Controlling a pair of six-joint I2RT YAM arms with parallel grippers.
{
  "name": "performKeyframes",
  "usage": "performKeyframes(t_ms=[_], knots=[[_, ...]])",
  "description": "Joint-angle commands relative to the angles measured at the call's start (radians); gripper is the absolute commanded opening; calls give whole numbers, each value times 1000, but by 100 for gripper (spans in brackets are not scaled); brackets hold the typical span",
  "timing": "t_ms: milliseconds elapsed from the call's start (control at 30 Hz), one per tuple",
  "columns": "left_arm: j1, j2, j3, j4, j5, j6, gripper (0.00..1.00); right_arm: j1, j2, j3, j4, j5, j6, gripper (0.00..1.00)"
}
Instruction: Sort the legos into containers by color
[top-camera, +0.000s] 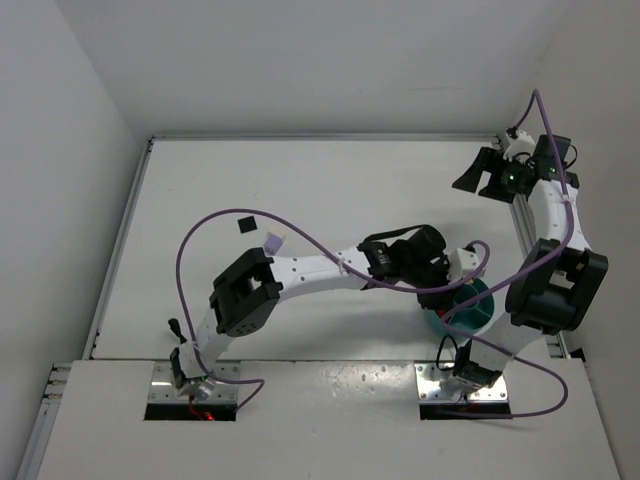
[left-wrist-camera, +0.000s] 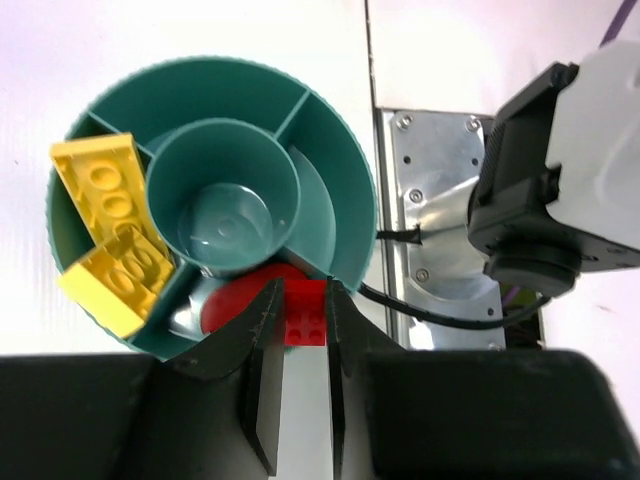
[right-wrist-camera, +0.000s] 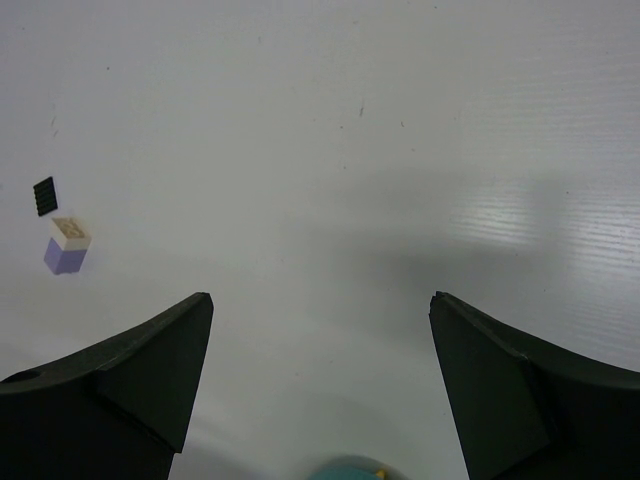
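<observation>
The round teal bowl (left-wrist-camera: 345, 170) fills the left wrist view, its containers set around a central ring. Two yellow legos (left-wrist-camera: 110, 235) lie in the left compartment. My left gripper (left-wrist-camera: 303, 293) is shut on a small red lego (left-wrist-camera: 305, 320), held over the bowl's near compartment, where a red shape (left-wrist-camera: 232, 302) shows. From above, the left gripper (top-camera: 450, 275) reaches over the bowl (top-camera: 478, 312). A lavender lego (top-camera: 272, 241) sits on the table, also seen as the lavender lego (right-wrist-camera: 67, 247) from the right wrist. My right gripper (right-wrist-camera: 320, 297) is open and empty, raised at the right gripper (top-camera: 478, 176) position far right.
A tiny black piece (top-camera: 244, 224) lies beside the lavender lego, the same black piece (right-wrist-camera: 45, 195) in the right wrist view. The right arm's metal base plate (left-wrist-camera: 440, 230) and a black cable sit right of the bowl in the left wrist view. White walls close in the table.
</observation>
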Motion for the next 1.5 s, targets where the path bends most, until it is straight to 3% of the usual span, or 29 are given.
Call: performKeyframes(t_ms=[0, 333, 600, 900, 1100, 1367, 1433, 1467], knots=[[-8, 22, 58, 23, -5, 15, 7, -5, -41, -6, 31, -1, -7, 90], [23, 51, 97, 14, -14, 6, 17, -5, -41, -6, 31, -1, -7, 90], [52, 61, 115, -6, -25, 6, 36, -5, -32, -6, 31, -1, -7, 90], [75, 24, 103, -17, -43, 6, 41, -5, -32, 3, 31, -1, -7, 90], [216, -226, -170, 3, -111, -4, 41, 6, -32, 3, 31, -15, -21, 90], [574, -458, -408, -243, -272, 61, 41, 43, -21, 12, -1, -33, -70, 90], [638, -508, -475, -243, -319, 61, 42, 57, -9, 26, -32, -33, -85, 90], [656, -521, -495, -243, -391, 61, 50, 57, -9, 26, -32, -33, -85, 90]])
